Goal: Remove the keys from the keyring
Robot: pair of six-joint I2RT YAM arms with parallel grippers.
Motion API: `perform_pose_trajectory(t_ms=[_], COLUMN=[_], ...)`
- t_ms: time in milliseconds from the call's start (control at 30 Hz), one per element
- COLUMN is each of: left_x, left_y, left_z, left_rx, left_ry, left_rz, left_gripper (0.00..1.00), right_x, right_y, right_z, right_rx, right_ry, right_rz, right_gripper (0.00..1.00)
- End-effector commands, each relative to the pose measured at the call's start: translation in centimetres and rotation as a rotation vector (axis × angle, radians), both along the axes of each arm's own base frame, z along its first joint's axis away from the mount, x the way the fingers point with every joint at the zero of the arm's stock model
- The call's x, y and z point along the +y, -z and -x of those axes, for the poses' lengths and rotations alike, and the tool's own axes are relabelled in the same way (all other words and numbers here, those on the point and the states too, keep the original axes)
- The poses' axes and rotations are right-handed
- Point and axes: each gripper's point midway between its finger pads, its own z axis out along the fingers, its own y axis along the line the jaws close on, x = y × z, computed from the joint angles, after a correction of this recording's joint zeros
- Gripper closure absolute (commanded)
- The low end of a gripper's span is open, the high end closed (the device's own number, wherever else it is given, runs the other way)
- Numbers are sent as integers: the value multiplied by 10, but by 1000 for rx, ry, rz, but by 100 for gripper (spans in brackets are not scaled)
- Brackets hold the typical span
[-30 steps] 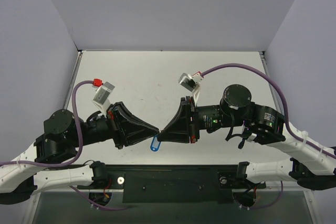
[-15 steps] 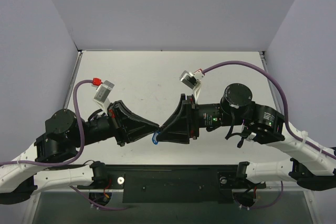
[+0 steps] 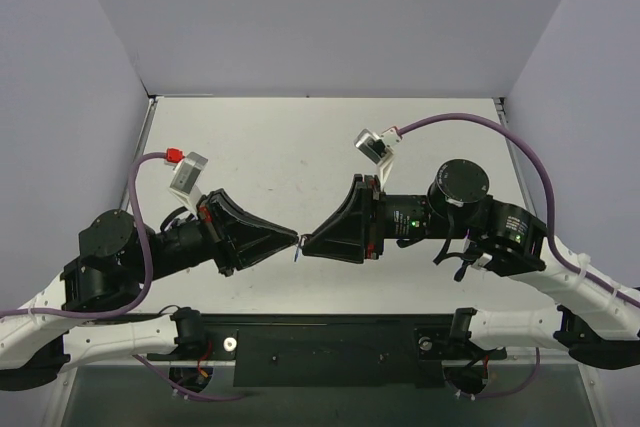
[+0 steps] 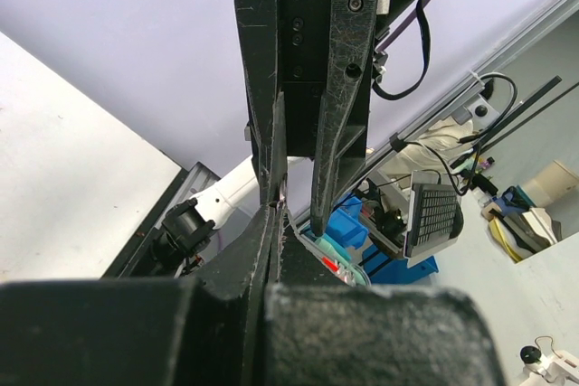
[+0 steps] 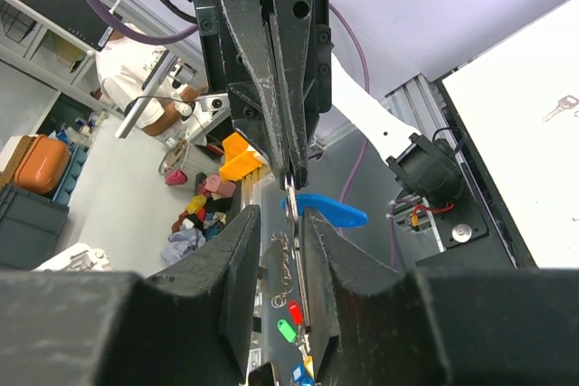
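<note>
Meeting tip to tip above the pale counter (image 3: 300,147), the left gripper (image 3: 295,239) and right gripper (image 3: 307,244) have the task's things between them, over the counter's near half. From the right wrist, the left gripper's fingers are pressed flat together and pinch the far end of the silver key (image 5: 292,250). The blade runs back into the narrow gap between the right gripper's fingers, which stand slightly apart; no firm clamp on it shows. The blue tag of the keyring (image 5: 327,211) sticks out sideways from the key's pinched end, free of both grippers. A cursive engraving on the key's face is too blurred to read. Another small key (image 5: 563,107) lies on the counter, well apart.
</note>
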Motion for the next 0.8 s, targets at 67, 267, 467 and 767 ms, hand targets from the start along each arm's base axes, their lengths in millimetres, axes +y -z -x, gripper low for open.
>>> perform_pose_trajectory(t_ms=[67, 267, 467, 767], left_x=[8, 5, 4, 4], left_y=[-17, -16, -14, -5], left_z=[0, -1, -1, 2], left_rx=[-10, -11, -12, -16], left_ry=[-15, -14, -15, 3], left_rz=[44, 36, 29, -32], left_gripper=[100, 100, 100, 100], right_x=[-5, -2, -1, 1], right_y=[-23, -21, -21, -3], right_z=[-4, -9, -9, -5], right_rx=[-27, -25, -23, -20], right_ry=[28, 42, 42, 3], right_rz=[-86, -79, -77, -3], right_gripper=[79, 82, 96, 100])
